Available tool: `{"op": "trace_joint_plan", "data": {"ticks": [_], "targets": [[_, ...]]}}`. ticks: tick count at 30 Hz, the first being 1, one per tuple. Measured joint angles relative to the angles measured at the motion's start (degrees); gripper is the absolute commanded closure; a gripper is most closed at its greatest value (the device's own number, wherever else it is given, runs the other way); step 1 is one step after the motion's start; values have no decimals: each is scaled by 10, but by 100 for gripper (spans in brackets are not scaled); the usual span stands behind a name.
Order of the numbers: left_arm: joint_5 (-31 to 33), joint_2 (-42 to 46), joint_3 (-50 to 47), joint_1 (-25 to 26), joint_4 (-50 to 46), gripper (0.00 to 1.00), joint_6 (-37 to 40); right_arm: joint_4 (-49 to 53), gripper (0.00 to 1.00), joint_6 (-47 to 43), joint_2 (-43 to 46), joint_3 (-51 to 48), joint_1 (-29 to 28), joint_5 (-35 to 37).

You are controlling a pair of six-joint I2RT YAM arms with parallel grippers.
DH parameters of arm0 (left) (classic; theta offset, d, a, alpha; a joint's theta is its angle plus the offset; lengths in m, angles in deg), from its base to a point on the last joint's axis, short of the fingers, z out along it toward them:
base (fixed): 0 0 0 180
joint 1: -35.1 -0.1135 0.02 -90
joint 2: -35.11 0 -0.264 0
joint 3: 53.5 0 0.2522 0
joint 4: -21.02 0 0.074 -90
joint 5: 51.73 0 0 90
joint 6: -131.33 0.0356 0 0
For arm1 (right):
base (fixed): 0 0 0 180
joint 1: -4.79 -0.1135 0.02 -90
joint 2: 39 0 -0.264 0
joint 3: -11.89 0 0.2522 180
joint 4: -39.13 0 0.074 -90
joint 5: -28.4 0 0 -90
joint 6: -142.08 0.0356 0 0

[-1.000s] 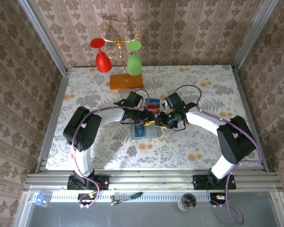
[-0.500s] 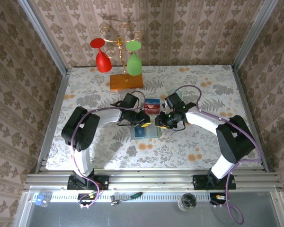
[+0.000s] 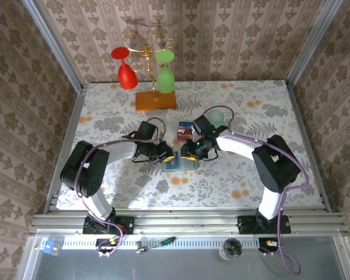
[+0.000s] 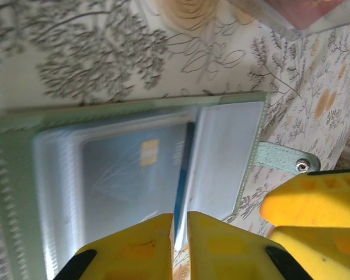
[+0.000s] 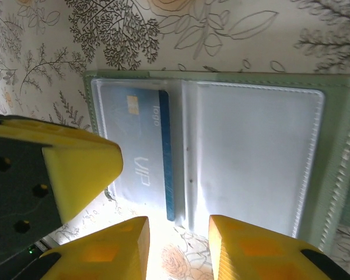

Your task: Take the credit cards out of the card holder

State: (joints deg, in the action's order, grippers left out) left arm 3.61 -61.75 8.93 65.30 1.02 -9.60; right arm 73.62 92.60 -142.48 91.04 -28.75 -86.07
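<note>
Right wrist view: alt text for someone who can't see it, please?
An open card holder lies flat on a floral table, a blue card in its left sleeve. The right gripper, yellow fingers apart, sits at its lower edge.

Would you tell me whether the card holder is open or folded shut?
Open: the card holder lies spread flat, both pale panels up, a blue card inside one.
</note>
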Motion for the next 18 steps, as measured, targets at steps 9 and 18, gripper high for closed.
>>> {"op": "trace_joint_plan", "data": {"ticks": [9,18], "targets": [[14,30,-37,-20,2,90,4,0,68,1,-28,30,-10,-9],[16,32,-41,-29,3,98,13,1,68,2,-43,46,-19,-17]]}}
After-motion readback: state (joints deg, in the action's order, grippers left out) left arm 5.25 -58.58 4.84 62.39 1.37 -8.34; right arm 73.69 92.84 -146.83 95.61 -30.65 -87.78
